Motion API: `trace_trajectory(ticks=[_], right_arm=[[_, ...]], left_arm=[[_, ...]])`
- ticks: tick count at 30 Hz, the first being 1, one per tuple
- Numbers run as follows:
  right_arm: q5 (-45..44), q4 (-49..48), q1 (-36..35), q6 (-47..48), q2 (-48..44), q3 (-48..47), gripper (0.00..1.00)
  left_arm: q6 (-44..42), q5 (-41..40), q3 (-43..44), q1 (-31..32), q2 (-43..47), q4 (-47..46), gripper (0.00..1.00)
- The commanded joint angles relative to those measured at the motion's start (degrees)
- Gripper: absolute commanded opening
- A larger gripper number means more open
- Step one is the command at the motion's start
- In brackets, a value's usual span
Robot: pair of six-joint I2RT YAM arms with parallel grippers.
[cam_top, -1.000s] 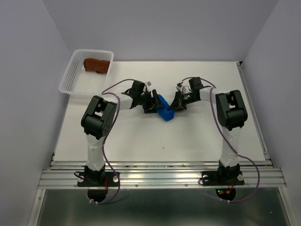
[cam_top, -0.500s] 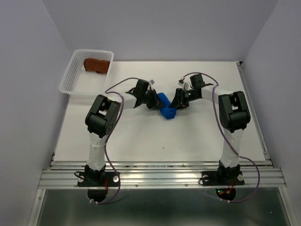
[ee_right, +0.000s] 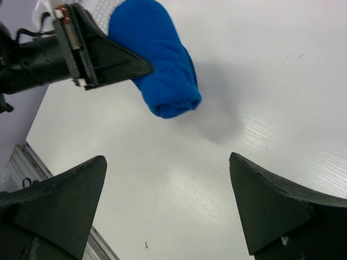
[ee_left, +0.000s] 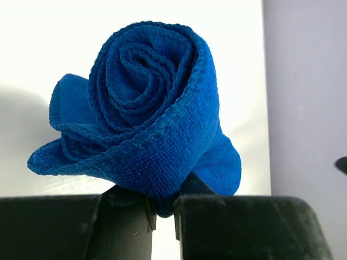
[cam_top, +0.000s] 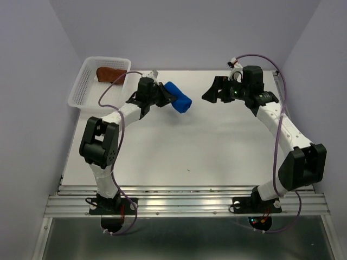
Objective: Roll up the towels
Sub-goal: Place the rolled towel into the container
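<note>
A blue towel, rolled into a tight spiral, hangs above the white table at the back, left of the middle. My left gripper is shut on its lower edge; the cloth is pinched between the two fingers. My right gripper hovers apart to the right of the roll, open with nothing between its fingertips. The right wrist view shows the blue roll held by the left gripper. A rolled brown towel lies in the basket.
The white mesh basket stands at the table's back left corner, just left of the left gripper. Purple walls close in the left, back and right sides. A metal rail runs along the near edge by the arm bases.
The right gripper opened, let go of the blue roll and swung away to the back right. The left gripper shut on the roll and carried it up and back-left, toward the basket.
</note>
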State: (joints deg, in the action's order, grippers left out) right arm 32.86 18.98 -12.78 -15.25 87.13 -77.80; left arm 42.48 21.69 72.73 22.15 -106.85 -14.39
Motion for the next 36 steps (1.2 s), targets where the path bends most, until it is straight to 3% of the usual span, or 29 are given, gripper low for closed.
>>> trace_trajectory(ticks=[1, 12, 18, 31, 36], right_arm=[[-8.93, -2.63, 0.12, -1.28, -2.05, 2.21, 1.00], [-14.58, -2.99, 0.12, -0.93, -4.34, 3.88, 1.00], [-15.02, -2.81, 0.12, -0.58, -2.59, 3.27, 1.00], [-15.02, -0.61, 0.12, 0.39, 1.46, -0.16, 1.00], [-13.53, 0.44, 0.12, 0.04, 3.30, -1.56, 1.00]], left_arm=[[-1.95, -0.60, 0.74, -3.85, 6.99, -6.44, 0.00], [-9.52, -2.44, 8.04, -19.77, 10.70, -3.63, 0.00], [-7.59, 3.96, 13.66, -30.14, 5.17, -4.23, 0.00], [-8.38, 3.71, 23.77, -36.13, -9.69, -1.78, 0.00], [-8.02, -0.07, 22.02, -36.13, -12.42, -4.06, 0.00]])
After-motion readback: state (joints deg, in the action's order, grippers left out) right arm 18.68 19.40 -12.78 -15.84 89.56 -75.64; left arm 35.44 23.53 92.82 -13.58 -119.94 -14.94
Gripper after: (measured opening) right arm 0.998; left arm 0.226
